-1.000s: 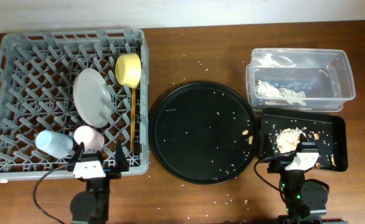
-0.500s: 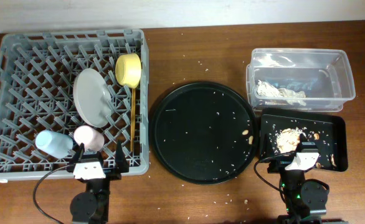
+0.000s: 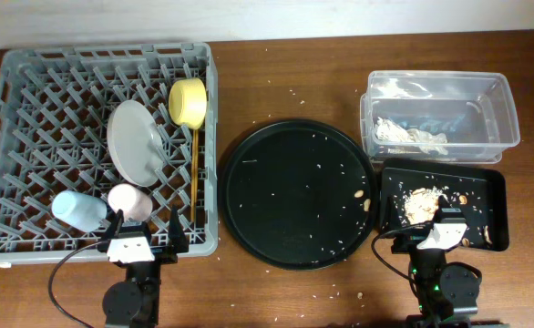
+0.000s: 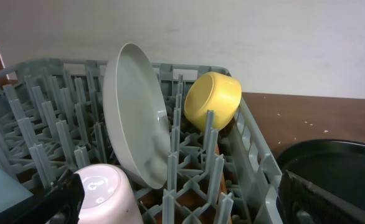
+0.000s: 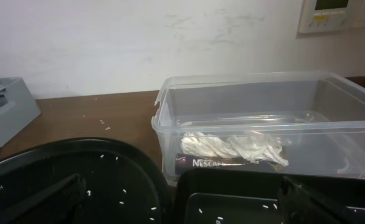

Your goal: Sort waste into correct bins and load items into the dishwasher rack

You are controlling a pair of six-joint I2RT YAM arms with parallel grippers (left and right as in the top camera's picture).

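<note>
Leftover food scraps (image 3: 364,203) lie near the right gripper (image 3: 436,225), to its left — jaws spread, empty — well apart from the left gripper (image 3: 146,228), likewise spread.

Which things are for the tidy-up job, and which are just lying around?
For the job: dishwasher rack, grey-green plate, yellow bowl, light blue cup, pink cup, chopsticks, clear tub, napkin, black rectangular tray, round black tray, food scraps.
Just lying about: wall panel.
</note>
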